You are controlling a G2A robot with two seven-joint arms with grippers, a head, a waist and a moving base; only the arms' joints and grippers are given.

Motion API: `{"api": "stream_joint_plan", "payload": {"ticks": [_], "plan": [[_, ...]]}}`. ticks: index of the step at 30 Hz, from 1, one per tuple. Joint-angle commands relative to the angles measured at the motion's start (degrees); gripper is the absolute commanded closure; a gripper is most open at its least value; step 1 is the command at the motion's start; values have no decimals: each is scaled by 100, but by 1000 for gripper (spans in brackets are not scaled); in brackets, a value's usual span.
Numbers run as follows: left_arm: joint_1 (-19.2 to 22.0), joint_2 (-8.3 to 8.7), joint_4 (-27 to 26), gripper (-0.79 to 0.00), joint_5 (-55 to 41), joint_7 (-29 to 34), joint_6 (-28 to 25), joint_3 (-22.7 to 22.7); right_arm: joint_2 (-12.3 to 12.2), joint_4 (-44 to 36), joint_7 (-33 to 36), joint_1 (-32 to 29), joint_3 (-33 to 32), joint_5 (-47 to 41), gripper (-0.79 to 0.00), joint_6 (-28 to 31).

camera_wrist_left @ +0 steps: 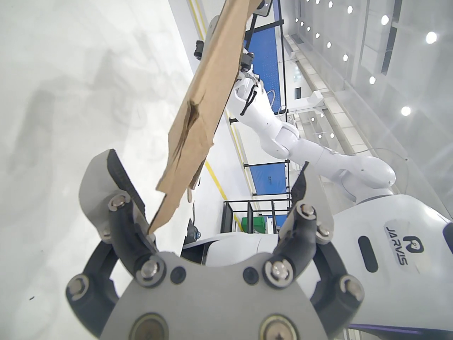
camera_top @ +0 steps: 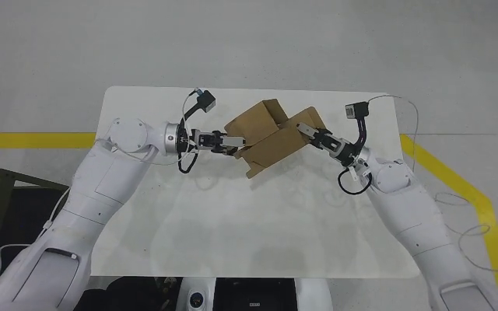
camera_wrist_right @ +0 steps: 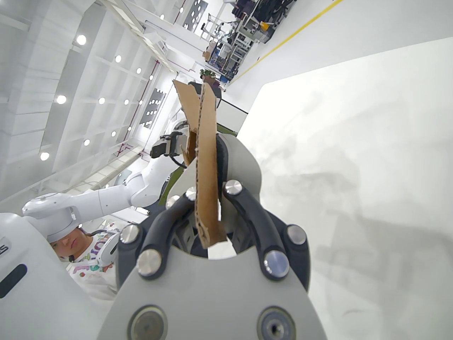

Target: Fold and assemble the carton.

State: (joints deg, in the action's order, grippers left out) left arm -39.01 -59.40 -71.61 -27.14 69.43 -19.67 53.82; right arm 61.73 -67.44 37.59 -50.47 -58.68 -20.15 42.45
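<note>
A big pale-floored hall with rows of ceiling lights [camera_wrist_right: 81,39] and a yellow floor line [camera_top: 39,140] surrounds the white table [camera_top: 156,233], whose glossy top shows faint scuffs and reflections. Over the table's far middle sits the brown carton [camera_top: 268,136], a partly opened blank with its panels at angles, apparently lifted off the surface between the two arms. The right gripper [camera_top: 305,129] is clamped on one edge of the cardboard, the sheet pinched between its fingers [camera_wrist_right: 240,164]. The left gripper [camera_top: 236,145] is spread wide at the opposite end, a corner of the cardboard resting against one finger [camera_wrist_left: 124,182] without being squeezed. The work looks to be at the shaping stage, early to midway: panels are raised but not squared or locked. The next move probably calls for the left fingers to close on that edge, so both arms can push the walls upright
</note>
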Motion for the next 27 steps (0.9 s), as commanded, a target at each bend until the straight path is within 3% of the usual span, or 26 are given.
{"api": "stream_joint_plan", "payload": {"ticks": [1, 18, 27], "plan": [[-67, 6, -68, -785, -102, 15, -1, 50, 7, -14, -82, -27, -21, 83, 0, -33], [-344, 101, -471, -785, -278, 64, 94, 569, 68, -25, -390, -169, -161, 506, 0, -149], [-343, 56, -581, -785, -401, 7, 99, 547, 99, -26, -361, -199, -218, 553, 0, -155]]}}
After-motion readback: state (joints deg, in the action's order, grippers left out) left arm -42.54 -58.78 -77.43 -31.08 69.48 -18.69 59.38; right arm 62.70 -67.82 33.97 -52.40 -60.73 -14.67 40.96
